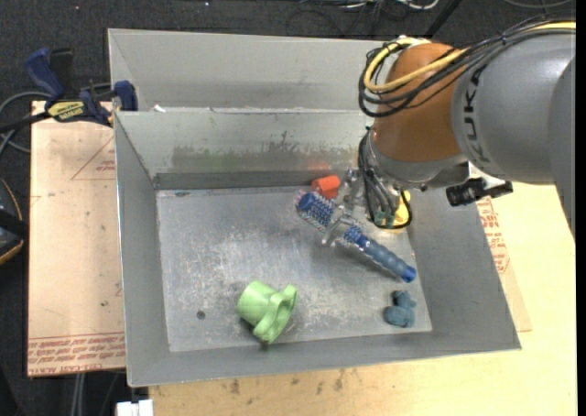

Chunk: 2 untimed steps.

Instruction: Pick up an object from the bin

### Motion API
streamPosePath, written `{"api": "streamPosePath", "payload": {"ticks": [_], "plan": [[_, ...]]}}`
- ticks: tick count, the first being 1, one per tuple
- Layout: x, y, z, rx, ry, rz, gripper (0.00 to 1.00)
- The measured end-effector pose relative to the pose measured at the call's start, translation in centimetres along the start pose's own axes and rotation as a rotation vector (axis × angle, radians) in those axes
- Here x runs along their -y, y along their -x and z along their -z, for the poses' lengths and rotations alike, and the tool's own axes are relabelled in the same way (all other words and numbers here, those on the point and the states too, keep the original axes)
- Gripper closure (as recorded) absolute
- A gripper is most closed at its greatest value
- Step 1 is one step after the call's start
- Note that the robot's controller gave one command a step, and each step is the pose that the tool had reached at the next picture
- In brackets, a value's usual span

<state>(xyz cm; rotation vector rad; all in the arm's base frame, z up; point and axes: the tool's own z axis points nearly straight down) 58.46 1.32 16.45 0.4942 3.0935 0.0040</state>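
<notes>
The gripper (344, 218) hangs low, right of the frame's middle, under the arm's orange wrist cover (417, 103). Its tip is at the neck of a blue brush (377, 254) lying on the floor of the grey bin (211, 240). The brush runs aslant, its bristled head toward the upper left and its handle toward the lower right. The tip seems to touch the brush where head meets handle, but whether the pincer is released or clenched on it cannot be told. Just above the head sits a small orange piece (325, 185). Well apart, a green moulded thing (266, 308) lies at lower centre-left, and a small blue lump (399, 312) at lower right
</notes>
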Motion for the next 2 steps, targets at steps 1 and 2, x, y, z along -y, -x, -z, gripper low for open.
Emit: {"api": "streamPosePath", "payload": {"ticks": [1,2], "plan": [[-0.1,0.0,1.4,-0.006,-0.002,0.002,1.0],[-0.1,0.1,3.5,-0.006,-0.002,0.004,1.0]]}}
